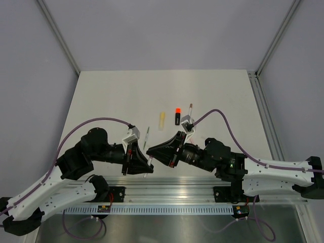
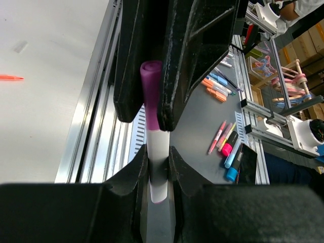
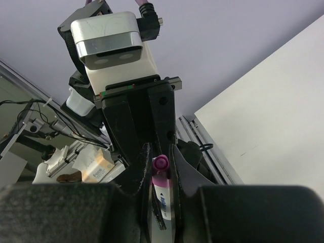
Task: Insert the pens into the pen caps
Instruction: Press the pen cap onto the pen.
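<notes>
Barrel of white plastic pen (image 2: 156,152) clenched in left fingers (image 2: 126,177) — purple cap (image 2: 150,86) dead ahead along its axis, pinched by right fingers (image 2: 192,66).

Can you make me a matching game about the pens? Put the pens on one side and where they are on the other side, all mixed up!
Things:
1. white pen with purple end
2. pale yellow highlighter
3. black highlighter
4. thin grey pen

Places:
A. on the table, left of the yellow highlighter
B. pinched between the left claw and the right claw
C. on the table, orange tip pointing away from the arms
D. on the table, between the grey pen and the black highlighter

Pairs: 1-B, 2-D, 3-C, 4-A
</notes>
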